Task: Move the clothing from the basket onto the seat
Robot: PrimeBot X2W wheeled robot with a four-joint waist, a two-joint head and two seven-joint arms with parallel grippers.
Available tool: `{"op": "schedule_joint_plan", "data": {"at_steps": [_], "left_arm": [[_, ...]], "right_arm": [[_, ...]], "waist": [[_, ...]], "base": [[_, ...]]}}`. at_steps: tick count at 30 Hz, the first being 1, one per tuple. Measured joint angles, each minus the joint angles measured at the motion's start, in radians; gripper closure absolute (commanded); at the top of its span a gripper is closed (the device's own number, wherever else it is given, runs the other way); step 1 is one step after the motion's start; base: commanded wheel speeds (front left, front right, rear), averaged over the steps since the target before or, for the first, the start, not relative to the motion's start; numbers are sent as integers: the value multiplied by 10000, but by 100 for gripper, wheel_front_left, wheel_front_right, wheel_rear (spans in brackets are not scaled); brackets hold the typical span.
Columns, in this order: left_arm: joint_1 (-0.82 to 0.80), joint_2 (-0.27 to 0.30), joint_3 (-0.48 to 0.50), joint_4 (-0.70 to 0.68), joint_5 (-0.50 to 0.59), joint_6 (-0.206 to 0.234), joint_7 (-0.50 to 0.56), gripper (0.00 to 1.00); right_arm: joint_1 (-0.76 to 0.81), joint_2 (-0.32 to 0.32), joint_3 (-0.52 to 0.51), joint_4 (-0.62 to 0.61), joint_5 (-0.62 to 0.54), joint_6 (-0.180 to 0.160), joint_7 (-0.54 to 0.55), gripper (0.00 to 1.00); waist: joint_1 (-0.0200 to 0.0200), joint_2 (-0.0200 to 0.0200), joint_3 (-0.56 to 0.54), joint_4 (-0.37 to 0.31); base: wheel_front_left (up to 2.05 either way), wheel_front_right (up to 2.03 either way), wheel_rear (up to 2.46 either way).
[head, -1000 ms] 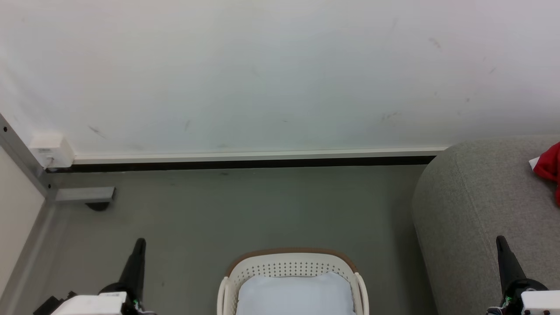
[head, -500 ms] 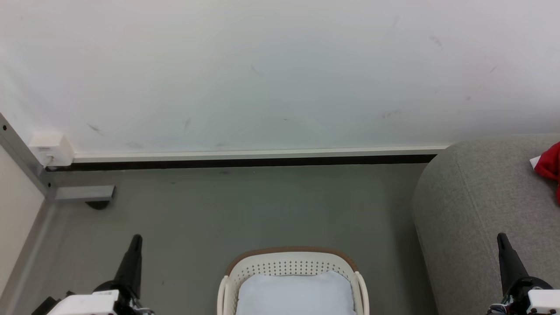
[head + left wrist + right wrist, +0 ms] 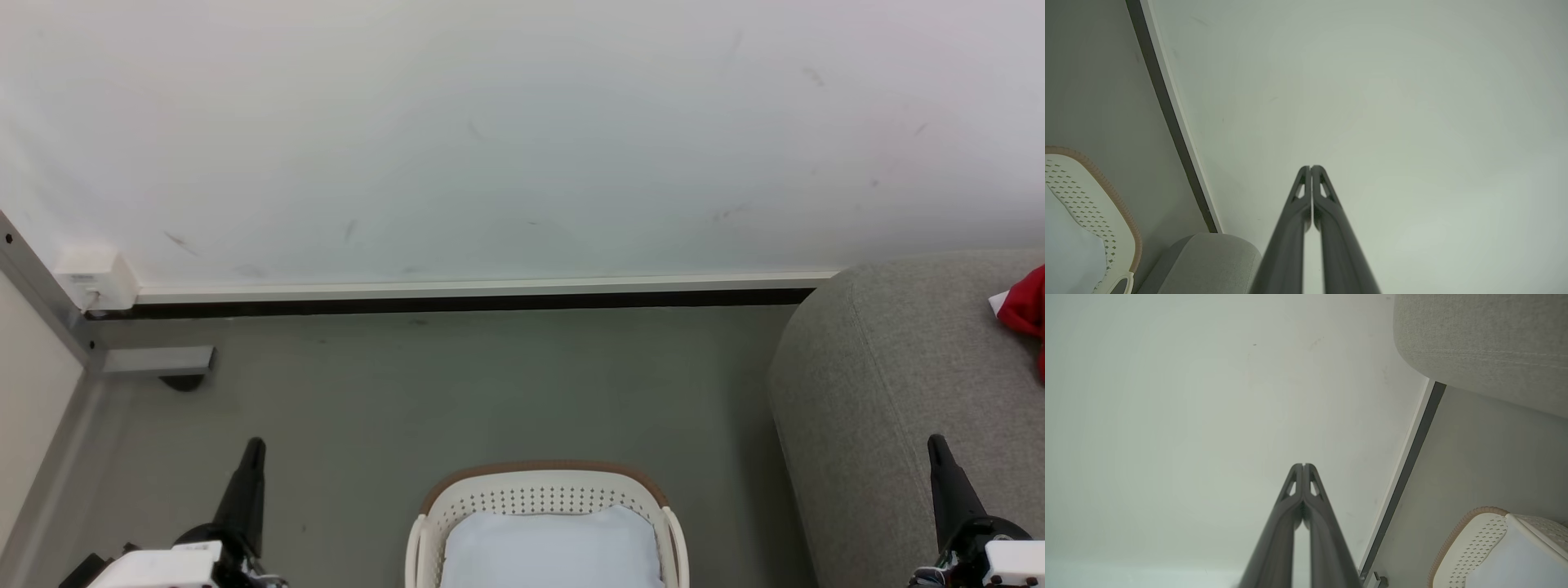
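Basket [image 3: 539, 495] at bottom centre of head view, standing on grey floor [image 3: 490, 384], near portion cut off by frame edge. Perforated cream wall topped by brown rim band. Visible contents of basket: pale white-blue lining [image 3: 551, 547], smooth, reaching up to the far wall. Seat [image 3: 882, 384] just to the right of basket, rounded end toward white wall [image 3: 490, 122]. Clothing [image 3: 1027, 310]: red fabric with a white patch, lying on top of seat at right edge of head view, partly cut off there, well apart from basket. Left gripper [image 3: 255, 447] at lower left over the floor, apart from basket, pointed toward wall; in left wrist view, fingers [image 3: 1327, 204] pressed together at the tips, nothing between them. Right gripper [image 3: 936, 445] at lower right in front of seat fabric; in right wrist view, fingers [image 3: 1318, 502] likewise closed tip to tip, gripping nothing. Basket rim and lining also visible at the edge of both wrist views.
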State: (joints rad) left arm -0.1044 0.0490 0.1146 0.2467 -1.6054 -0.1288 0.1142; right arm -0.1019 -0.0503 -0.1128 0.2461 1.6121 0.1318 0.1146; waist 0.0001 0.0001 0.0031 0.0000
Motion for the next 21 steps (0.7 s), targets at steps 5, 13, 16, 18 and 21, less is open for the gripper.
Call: {"op": "schedule_joint_plan", "data": {"at_steps": [5,13,16,18,21], "left_arm": [[0,0,0,0,0,0,0,100],[-1,0,0,-2,0,0,0,100],[-1,0,0,-2,0,0,0,100],[-1,0,0,-2,0,0,0,100],[-1,0,0,-2,0,0,0,100]], "right_arm": [[0,0,0,-2,0,0,0,100],[0,0,0,-2,0,0,0,100],[0,0,0,-2,0,0,0,100],[0,0,0,-2,0,0,0,100],[0,0,0,-2,0,0,0,100]], "waist": [[0,0,0,0],[0,0,0,0],[0,0,0,0],[0,0,0,0],[0,0,0,0]], "base": [[0,0,0],[0,0,0],[0,0,0],[0,0,0],[0,0,0]]}}
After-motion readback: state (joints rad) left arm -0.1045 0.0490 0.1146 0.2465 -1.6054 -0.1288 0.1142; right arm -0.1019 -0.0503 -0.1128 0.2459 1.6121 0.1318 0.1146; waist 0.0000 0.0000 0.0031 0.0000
